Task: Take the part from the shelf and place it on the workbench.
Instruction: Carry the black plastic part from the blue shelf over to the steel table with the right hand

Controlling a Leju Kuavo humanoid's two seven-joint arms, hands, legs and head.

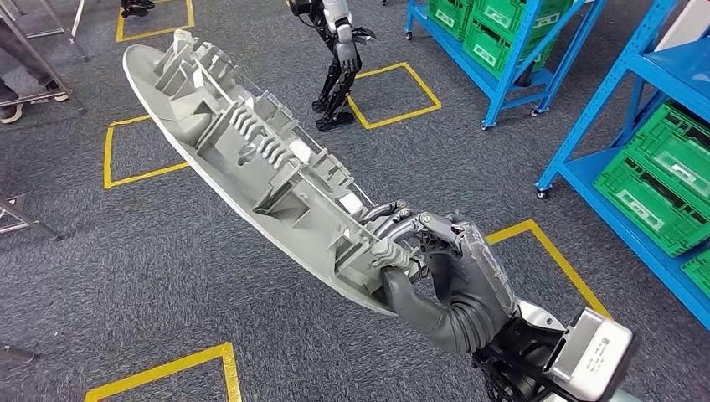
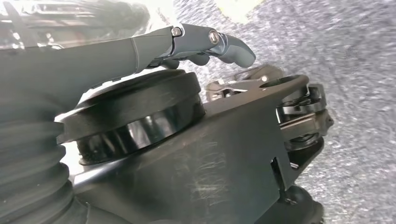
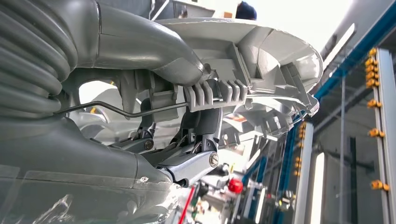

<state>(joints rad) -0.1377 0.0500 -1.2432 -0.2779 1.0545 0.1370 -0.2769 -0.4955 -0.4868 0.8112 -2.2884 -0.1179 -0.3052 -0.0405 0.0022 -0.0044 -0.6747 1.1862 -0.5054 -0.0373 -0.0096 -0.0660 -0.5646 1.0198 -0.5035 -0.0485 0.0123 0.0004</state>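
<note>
A long grey plastic part, ribbed on its inner side, hangs in the air above the grey carpet, slanting from the upper left down to the lower middle. My right hand grips its near end, thumb under the rim and fingers hooked over the ribs. In the right wrist view the part arches over the hand, with the thumb against it and the dark fingers wrapped around a ribbed section. My left hand hangs over the carpet with its fingers stretched out and nothing in them.
Blue shelves with green crates stand along the right side, and more at the back. Another humanoid robot stands ahead. Yellow tape squares mark the carpet. Metal frame legs are at the far left.
</note>
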